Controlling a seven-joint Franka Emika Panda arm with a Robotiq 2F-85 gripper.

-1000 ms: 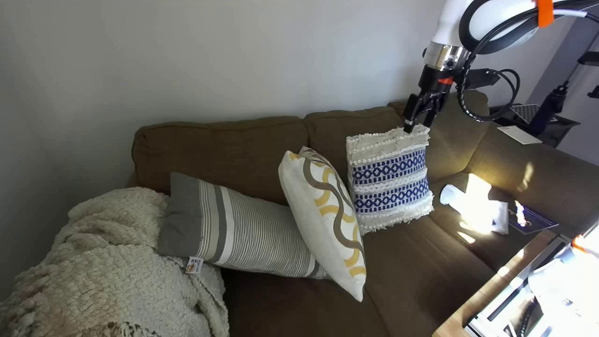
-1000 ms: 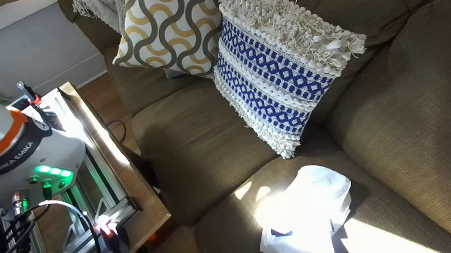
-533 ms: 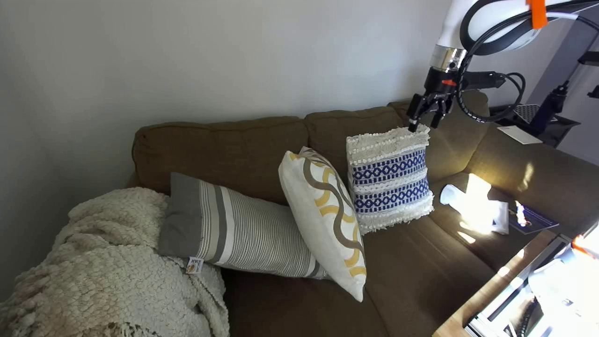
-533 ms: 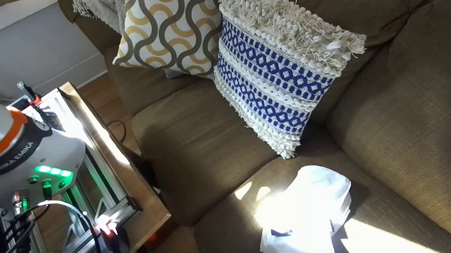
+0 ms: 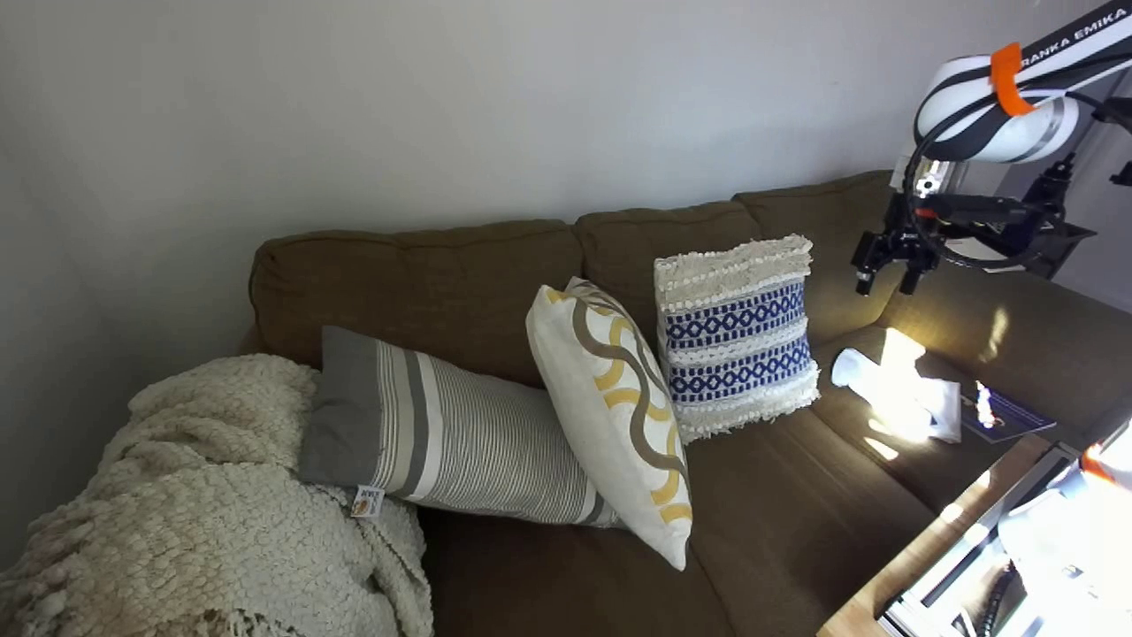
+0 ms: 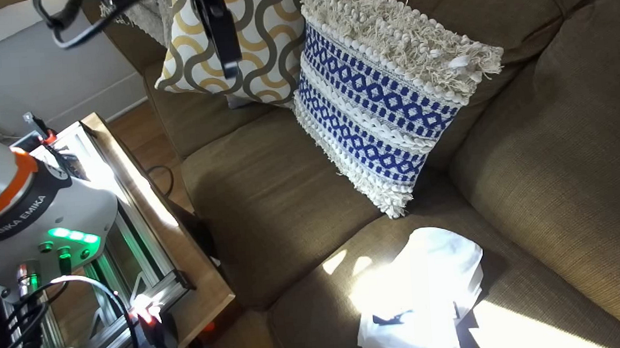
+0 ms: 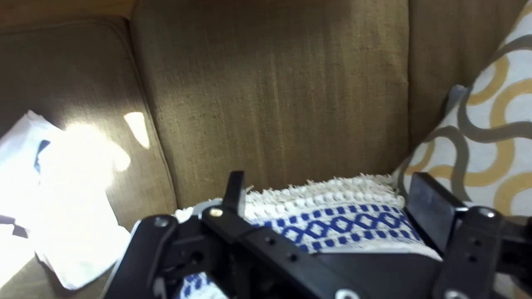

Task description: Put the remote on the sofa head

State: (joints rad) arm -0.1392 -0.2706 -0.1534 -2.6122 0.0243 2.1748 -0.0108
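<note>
My gripper [image 5: 887,281] is open with nothing between its fingers. It hangs in the air in front of the right part of the olive-brown sofa. In the wrist view the gripper [image 7: 328,182] has its jaws wide apart, with the blue-and-white pillow [image 7: 332,220] showing between and below them. A dark finger [image 6: 221,39] shows at the top of an exterior view. The sofa head [image 5: 416,235] runs along the wall behind the pillows, to the right of the gripper in that exterior view. I cannot make out a remote in any view.
A striped pillow [image 5: 478,442], a wavy-patterned pillow [image 5: 610,407] and a cream knitted blanket [image 5: 221,495] lie on the sofa. A white cloth [image 6: 449,251] lies on the sunlit seat, with a dark blue flat item [image 5: 1017,416] beside it. A wooden table [image 6: 204,288] carries the robot base.
The open gripper has moved away from above the blue-and-white pillow and the sofa head, right and down in an exterior view. It has come into the top of an exterior view.
</note>
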